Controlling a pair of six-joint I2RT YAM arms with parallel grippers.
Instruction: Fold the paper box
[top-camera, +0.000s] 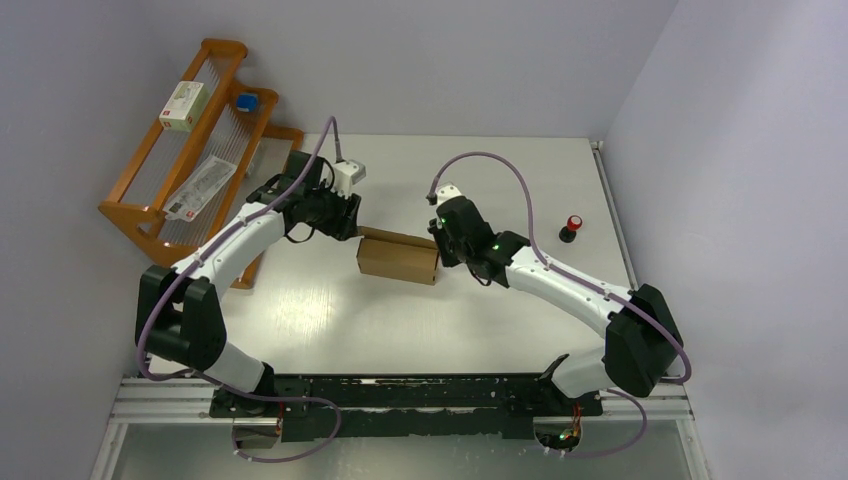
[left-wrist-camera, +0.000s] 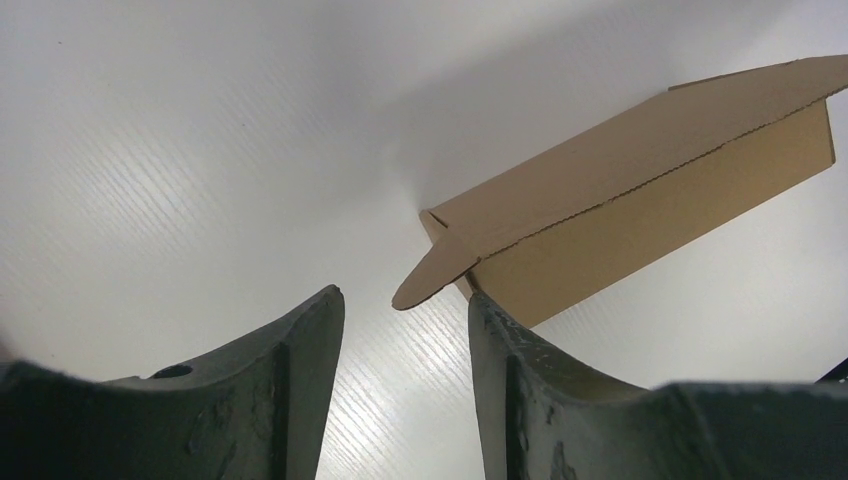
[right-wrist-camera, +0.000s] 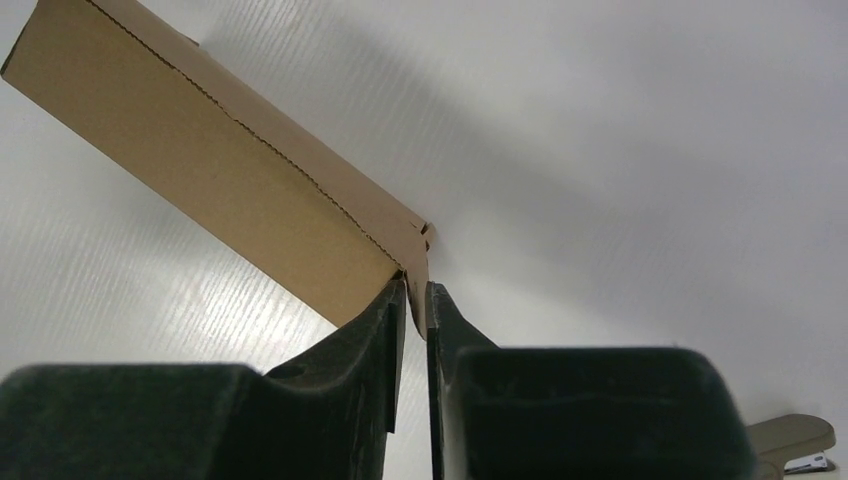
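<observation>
Paper box (top-camera: 398, 258), judged light, stiff and best held by its end flaps, is found between the grippers: left gripper (left-wrist-camera: 405, 300) jaws apart, empty beside its tab; right gripper (right-wrist-camera: 417, 290) jaws nearly together around a flap, clamping undeterminable.

The left arm (top-camera: 235, 240) and right arm (top-camera: 560, 285) share one build: glossy white shells between chunky black joint housings. A mauve cable (top-camera: 325, 140) loops loosely along each arm and trails past the black base rail (top-camera: 400, 395) at the near edge. The left wrist carries a white camera block (top-camera: 348, 177). Small green lights (top-camera: 494, 246) glow on the right wrist. The left tool (left-wrist-camera: 405, 310) and right tool (right-wrist-camera: 417, 300) have dark, matte, scuffed fingers (left-wrist-camera: 290, 380) tapering to blunt tips.
</observation>
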